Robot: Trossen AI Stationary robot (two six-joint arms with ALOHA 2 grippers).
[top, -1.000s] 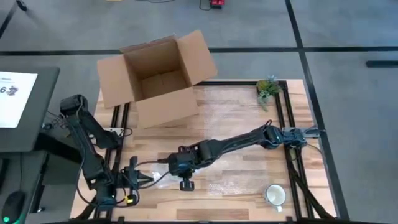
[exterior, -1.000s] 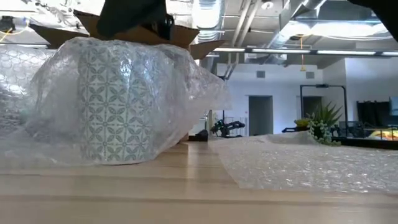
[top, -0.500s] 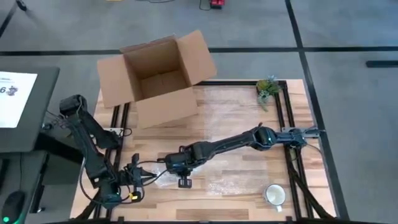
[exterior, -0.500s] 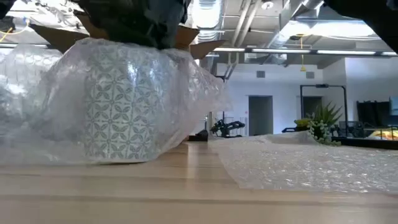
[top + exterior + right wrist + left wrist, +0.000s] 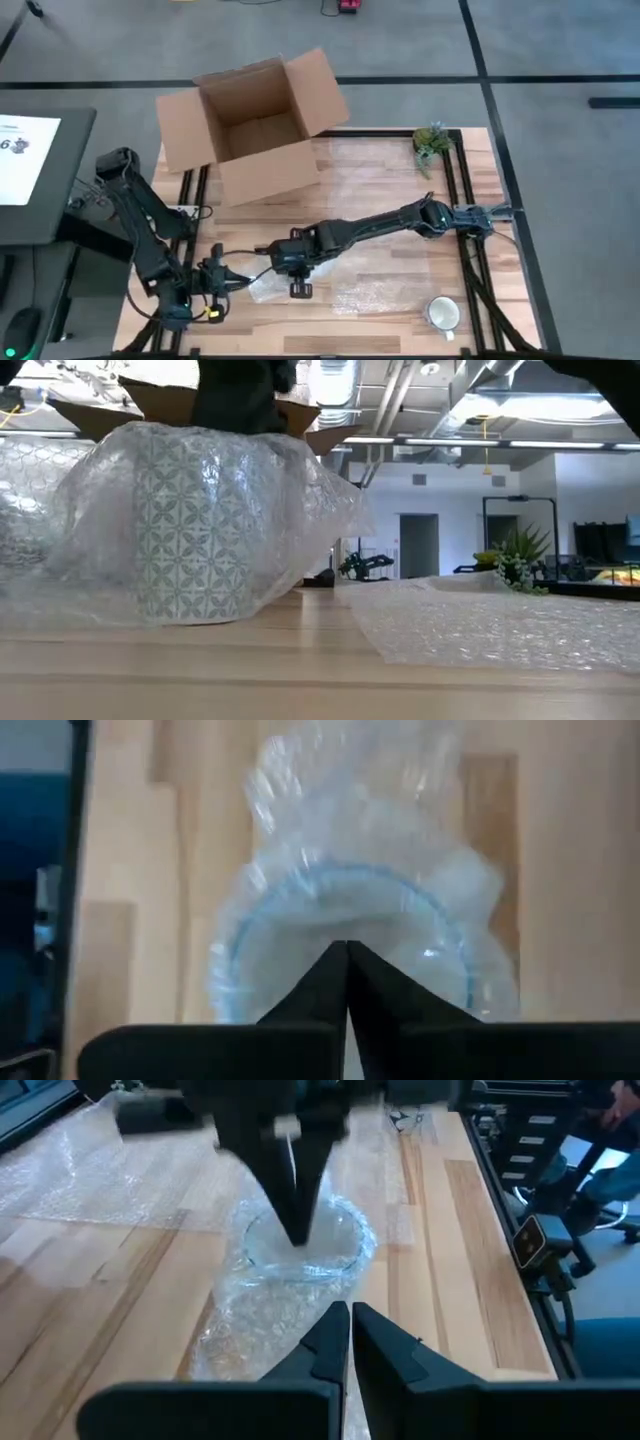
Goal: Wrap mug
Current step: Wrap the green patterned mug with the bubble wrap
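Your right gripper (image 5: 297, 1230), fingers pinched together, has lifted slightly since half a second ago and now pokes bubble wrap (image 5: 300, 500) into the mug (image 5: 190, 530) at the table's near left, so tucking continues; left gripper (image 5: 350, 1325) waits nearby, closed.

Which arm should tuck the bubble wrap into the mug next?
Probably the right. Its gripper is shut, directly over the mug's open mouth, fingertips at the rim. The left gripper, also shut, sits beside the mug, above the trailing bubble wrap.
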